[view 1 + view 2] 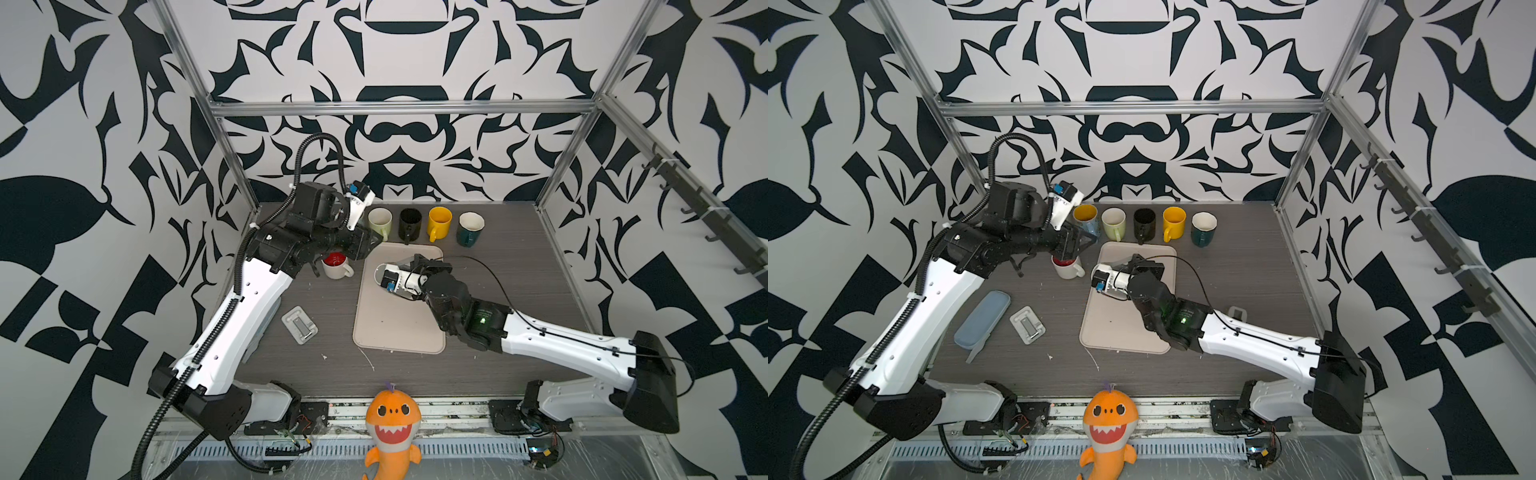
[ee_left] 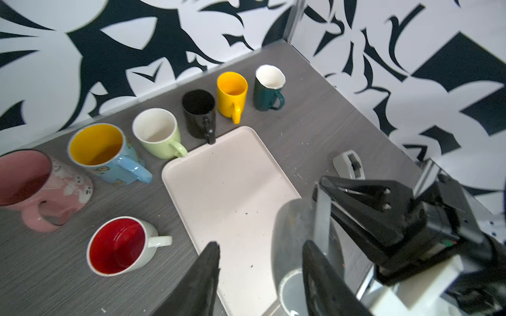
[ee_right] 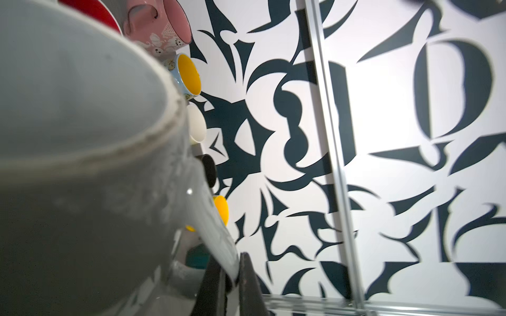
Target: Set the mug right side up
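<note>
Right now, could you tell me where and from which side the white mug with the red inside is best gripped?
The white mug with the red inside stands upright, its handle sticking out toward the tray, where nothing crowds it, while the pink mug sits close on the other side. I would close the jaws across the handle from the tray side.

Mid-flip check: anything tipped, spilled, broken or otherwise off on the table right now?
Only the grey mug over the tray: it is tipped sideways, handle pinched by the right gripper, while the back-row mugs stand upright. Dark specks dot the tray. No spill or breakage visible.
</note>
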You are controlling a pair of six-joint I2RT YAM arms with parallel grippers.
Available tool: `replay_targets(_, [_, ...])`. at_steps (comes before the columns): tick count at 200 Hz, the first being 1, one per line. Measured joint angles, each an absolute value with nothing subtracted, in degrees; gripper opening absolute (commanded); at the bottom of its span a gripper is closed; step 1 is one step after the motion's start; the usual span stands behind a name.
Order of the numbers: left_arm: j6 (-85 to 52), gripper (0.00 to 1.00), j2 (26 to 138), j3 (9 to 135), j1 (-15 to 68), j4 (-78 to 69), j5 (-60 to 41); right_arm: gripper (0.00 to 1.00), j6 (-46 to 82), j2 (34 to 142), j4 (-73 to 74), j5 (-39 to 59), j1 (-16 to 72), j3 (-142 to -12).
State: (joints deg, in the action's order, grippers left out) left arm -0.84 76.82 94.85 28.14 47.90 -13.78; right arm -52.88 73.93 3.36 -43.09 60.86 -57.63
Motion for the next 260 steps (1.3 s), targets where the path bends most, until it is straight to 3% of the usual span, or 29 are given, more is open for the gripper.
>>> replay_targets(53, [-3.3, 0.52, 75.6, 92.8, 26.6, 43.5, -12.8, 0.0, -20.5, 74.6, -26.5, -34.8, 58.2, -73.0])
replay_targets(107, [-4.3, 0.51, 75.1, 91.0, 26.1, 42.6, -12.8, 0.0, 3.6, 76.2, -42.0, -12.3, 46.3, -76.0])
replay_targets(166, [-5.0, 0.51, 73.1, 89.4, 25.7, 41.5, -12.9, 0.0, 18.0, 80.6, -46.6, 9.3, 37.6, -76.0])
replay_targets(260, [-6.0, 0.51, 72.0, 88.4, 24.4, 40.9, -13.0, 0.0, 31.3, 88.4, -44.9, 26.3, 34.9, -76.0])
